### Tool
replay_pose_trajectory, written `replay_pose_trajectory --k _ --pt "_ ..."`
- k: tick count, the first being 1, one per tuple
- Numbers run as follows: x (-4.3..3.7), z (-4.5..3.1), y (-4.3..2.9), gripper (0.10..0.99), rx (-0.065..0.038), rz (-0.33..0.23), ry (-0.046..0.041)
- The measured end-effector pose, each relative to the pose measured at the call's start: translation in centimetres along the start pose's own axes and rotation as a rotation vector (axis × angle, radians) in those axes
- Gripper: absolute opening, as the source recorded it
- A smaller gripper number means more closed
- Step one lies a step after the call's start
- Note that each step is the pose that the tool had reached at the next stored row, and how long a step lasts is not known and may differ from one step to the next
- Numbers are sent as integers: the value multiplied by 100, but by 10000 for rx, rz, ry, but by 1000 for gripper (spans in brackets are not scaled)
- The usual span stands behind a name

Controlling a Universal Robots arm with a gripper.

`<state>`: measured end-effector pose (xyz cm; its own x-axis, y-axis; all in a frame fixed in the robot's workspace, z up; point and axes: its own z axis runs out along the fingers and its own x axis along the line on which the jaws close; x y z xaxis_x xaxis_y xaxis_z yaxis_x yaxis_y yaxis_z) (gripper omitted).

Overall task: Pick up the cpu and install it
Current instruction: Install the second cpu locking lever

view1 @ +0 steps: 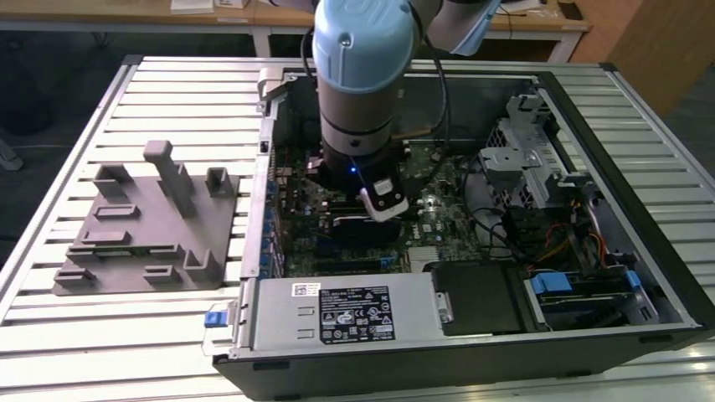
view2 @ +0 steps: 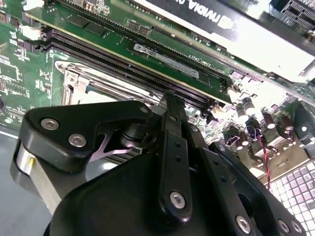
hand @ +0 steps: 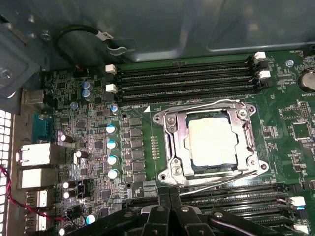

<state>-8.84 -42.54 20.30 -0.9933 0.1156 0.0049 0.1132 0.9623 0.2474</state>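
the cpu (hand: pixel 212 141) sits in its metal frame (hand: pixel 170 147), just beside the gripper (hand: pixel 170 216). the black fingers (view2: pixel 173 147) look pressed together, holding nothing, i think.

You have even, fairly bright room light in the exterior view: the slatted table (view1: pixel 134 335) reads pale and flat, with soft shadows beside the grey fixture (view1: pixel 140 222), while the inside of the computer case (view1: pixel 625 335) sits darker under the arm (view1: pixel 357 75). In the second wrist view the graphics card (view2: pixel 256 42) is blown out by white glare, and the gripper (view2: pixel 172 105) close to the lens is dark and soft. In the first wrist view the cpu (hand: pixel 212 142) glows washed-out pale, the motherboard (hand: pixel 88 162) is sharp, and the rear vent grille (hand: pixel 5 142) burns white.
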Motion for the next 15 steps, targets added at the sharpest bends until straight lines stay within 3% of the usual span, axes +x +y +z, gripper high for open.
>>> replay_pose_trajectory --k 7,12,15 --pt "14 52 -15 106 -276 4 32" --pt "31 79 -24 106 -634 15 72" --pt "38 99 -30 106 -729 15 83"
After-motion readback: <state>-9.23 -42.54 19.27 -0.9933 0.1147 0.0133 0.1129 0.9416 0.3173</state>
